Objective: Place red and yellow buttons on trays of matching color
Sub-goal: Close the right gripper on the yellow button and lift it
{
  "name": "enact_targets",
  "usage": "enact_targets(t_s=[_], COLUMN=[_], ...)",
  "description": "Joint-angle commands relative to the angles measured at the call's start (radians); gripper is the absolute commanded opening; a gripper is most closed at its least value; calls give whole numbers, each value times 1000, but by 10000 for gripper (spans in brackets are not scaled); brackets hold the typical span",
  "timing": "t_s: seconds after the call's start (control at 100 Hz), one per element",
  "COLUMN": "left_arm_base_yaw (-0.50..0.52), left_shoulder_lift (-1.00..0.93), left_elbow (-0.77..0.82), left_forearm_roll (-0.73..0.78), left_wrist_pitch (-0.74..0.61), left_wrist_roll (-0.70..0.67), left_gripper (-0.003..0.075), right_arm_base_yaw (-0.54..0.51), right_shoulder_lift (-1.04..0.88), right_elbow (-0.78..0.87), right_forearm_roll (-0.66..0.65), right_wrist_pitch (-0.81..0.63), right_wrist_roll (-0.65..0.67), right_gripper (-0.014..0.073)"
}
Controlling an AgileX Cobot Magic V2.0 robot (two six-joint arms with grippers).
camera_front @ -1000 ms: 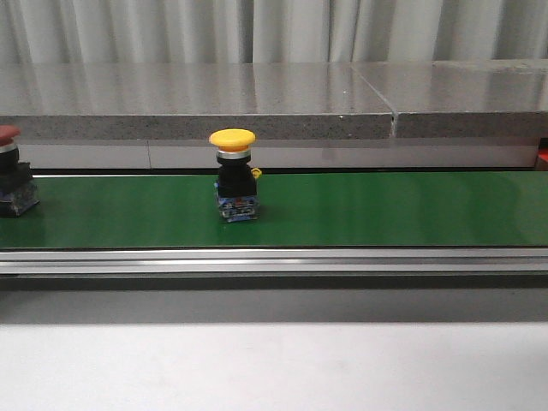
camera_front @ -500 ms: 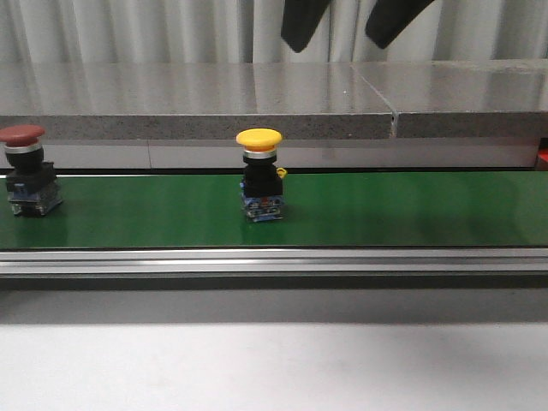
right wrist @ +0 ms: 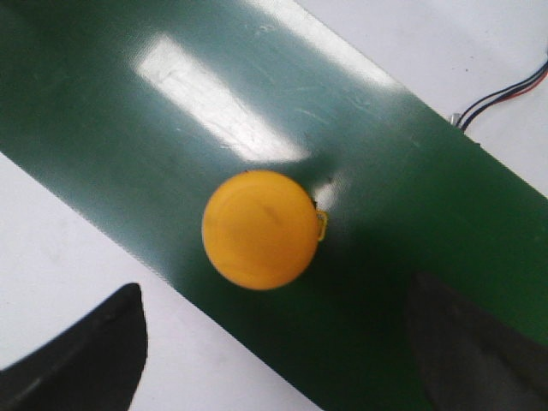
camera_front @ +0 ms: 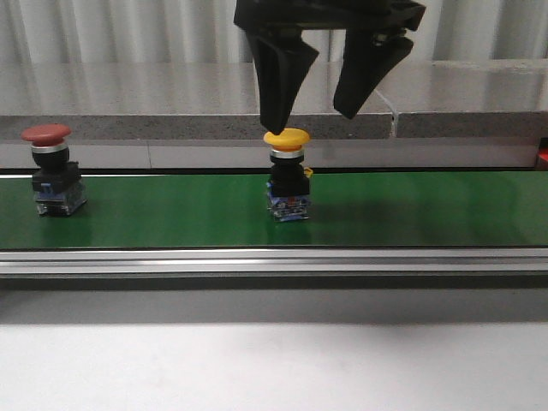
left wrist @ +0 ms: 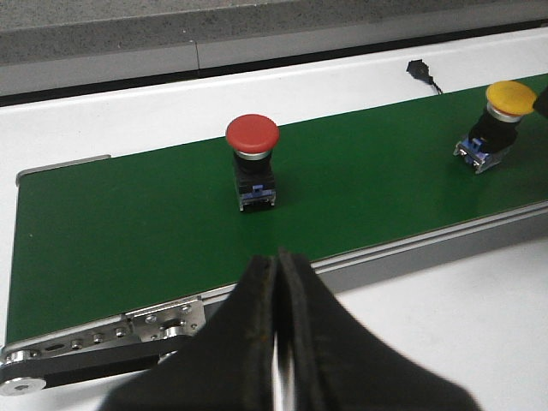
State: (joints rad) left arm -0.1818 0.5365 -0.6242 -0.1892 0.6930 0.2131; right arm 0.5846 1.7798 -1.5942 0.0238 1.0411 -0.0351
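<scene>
Yellow mushroom-capped push button (camera_front: 287, 174) now sits under the right arm's spread, empty fingers (camera_front: 278, 81), which have dropped in from above as the green belt (camera_front: 411, 210) carried it rightward (a grasp looks imminent). Left fingers (left wrist: 278, 342) are closed, empty; red-capped button (camera_front: 51, 171) trails behind.
</scene>
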Motion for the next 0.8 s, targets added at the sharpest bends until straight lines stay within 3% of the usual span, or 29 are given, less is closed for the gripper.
enact_targets(t_s=[0.0, 0.24, 0.42, 0.48, 0.79], left_arm_base_yaw=[-8, -8, -8, -8, -8], left_shoulder_lift=[2, 2, 2, 2, 2], left_elbow=[-27, -27, -27, -27, -27], left_forearm_roll=[-22, -22, -22, -22, -22], left_wrist_pitch=[-64, -64, -64, -64, -64], left_wrist_roll=[4, 4, 4, 4, 4], left_gripper=[-21, -21, -21, -21, -21], right_arm_base_yaw=[-8, -8, -10, -11, -42], right_shoulder_lift=[-12, 60, 57, 56, -45], right_elbow=[-46, -52, -53, -53, -28], right_forearm_roll=[4, 2, 2, 1, -35], right_wrist_pitch=[-15, -20, -39, -41, -61], right_wrist_roll=[-15, -18, -6, -1, 142], right_gripper=[612, 580, 259, 205, 186])
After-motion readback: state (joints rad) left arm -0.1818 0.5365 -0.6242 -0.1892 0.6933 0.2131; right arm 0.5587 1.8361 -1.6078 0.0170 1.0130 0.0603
